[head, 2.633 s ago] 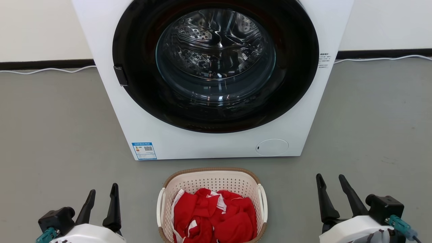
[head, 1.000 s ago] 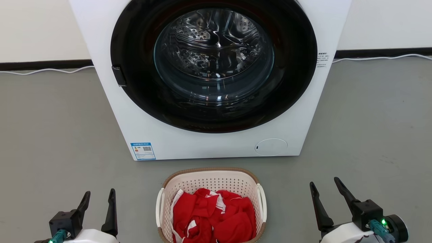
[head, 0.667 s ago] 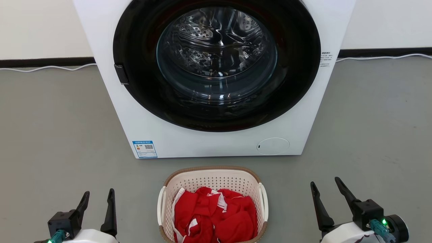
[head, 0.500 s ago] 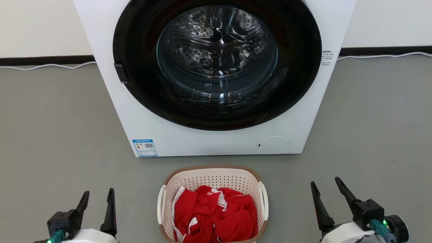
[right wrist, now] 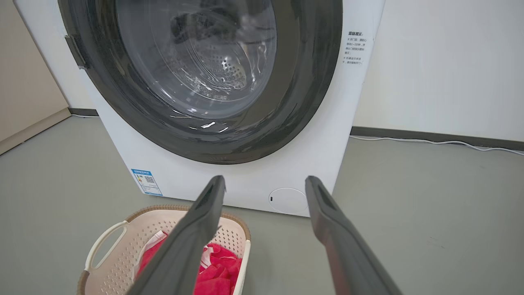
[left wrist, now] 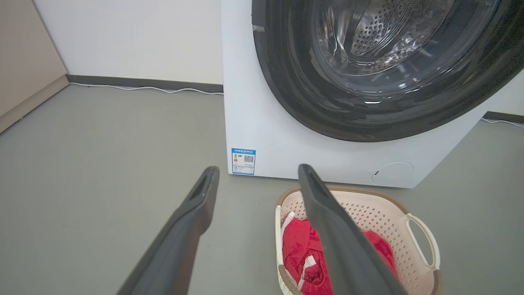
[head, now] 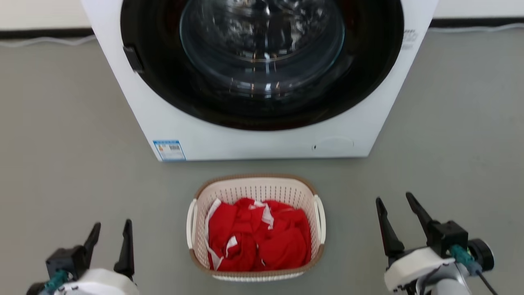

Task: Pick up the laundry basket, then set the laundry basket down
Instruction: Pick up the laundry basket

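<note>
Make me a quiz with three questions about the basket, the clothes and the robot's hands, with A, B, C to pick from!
1. Where is the laundry basket?
A. on the floor in front of the washing machine
B. on top of the washing machine
C. inside the drum

2. What colour are most of the clothes in the laundry basket?
A. blue
B. red
C. green

3. How are the left gripper and right gripper?
A. both open and empty
B. both shut on the handles
C. one holding a shirt

Answers:
1 A: it stands on the grey floor just before the machine's front.
2 B: red cloth with white trim lies in it.
3 A: each one's jaws stand apart, off to the basket's sides, touching nothing.
</note>
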`<state>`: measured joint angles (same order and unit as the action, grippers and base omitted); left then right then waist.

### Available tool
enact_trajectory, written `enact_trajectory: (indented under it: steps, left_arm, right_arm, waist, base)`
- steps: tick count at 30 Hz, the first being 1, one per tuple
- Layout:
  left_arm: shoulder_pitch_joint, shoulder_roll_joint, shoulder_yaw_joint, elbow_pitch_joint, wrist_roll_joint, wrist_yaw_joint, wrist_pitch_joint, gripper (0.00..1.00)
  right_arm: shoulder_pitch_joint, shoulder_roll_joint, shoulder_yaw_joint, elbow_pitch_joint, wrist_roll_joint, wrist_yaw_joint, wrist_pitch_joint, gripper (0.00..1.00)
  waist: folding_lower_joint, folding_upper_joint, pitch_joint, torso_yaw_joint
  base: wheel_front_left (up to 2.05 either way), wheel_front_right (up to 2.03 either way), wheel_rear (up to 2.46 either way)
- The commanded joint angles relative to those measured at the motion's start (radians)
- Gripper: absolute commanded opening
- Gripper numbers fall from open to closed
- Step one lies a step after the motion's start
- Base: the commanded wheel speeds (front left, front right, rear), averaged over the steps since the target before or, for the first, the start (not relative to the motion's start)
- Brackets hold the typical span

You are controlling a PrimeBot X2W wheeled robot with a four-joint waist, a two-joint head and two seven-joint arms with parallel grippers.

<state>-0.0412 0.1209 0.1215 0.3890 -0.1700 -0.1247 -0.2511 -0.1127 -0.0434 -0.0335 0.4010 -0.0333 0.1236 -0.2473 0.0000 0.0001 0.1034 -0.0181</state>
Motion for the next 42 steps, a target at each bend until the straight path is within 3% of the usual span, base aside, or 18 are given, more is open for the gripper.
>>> enact_trajectory:
  steps: [1, 12, 22, 42]
  left_arm:
    - [-0.069, 0.034, 0.02, -0.019, -0.017, -0.006, -0.011, 1.0]
    - [-0.222, 0.131, -0.045, -0.017, -0.142, -0.006, -0.011, 1.0]
    - [-0.363, 0.168, -0.097, -0.015, -0.222, -0.006, -0.011, 1.0]
    - [-0.484, 0.187, -0.197, 0.002, -0.257, -0.006, -0.011, 1.0]
  right_arm:
    - [-0.054, -0.007, 0.027, -0.024, 0.011, 0.007, -0.015, 1.0]
    - [-0.226, -0.007, 0.067, 0.004, 0.039, 0.007, -0.015, 1.0]
    - [-0.362, -0.007, 0.083, 0.048, 0.066, 0.007, -0.015, 1.0]
    - [-0.467, -0.007, 0.109, 0.116, 0.087, 0.007, -0.015, 1.0]
  waist:
    - [0.0, -0.0001, 0.063, 0.001]
    - [0.0, -0.0001, 0.332, 0.005]
    - [0.0, -0.0001, 0.53, 0.005]
    - [0.0, -0.0001, 0.695, 0.015]
  base:
    - [0.0, 0.0, 0.0]
    - [0.0, 0.0, 0.0]
    - [0.0, 0.0, 0.0]
    - [0.0, 0.0, 0.0]
